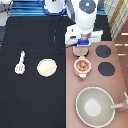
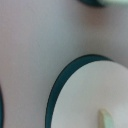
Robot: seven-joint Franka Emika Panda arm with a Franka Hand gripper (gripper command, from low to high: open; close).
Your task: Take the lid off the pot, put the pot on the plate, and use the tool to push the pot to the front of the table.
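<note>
pink pot (image 1: 82,66); cream plate (image 1: 47,67); white gripper (image 1: 83,48) above stove

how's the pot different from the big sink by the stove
The pot is small and pale pink, while the sink is much larger and grey-beige. The pot holds reddish-brown contents; the sink looks empty. The pot has little side tabs; the sink has a faucet toward the exterior view's right. The pot sits just below the gripper, the sink nearer the exterior view's bottom. Both are round and uncovered, but only the pot rests on the stove.
</note>
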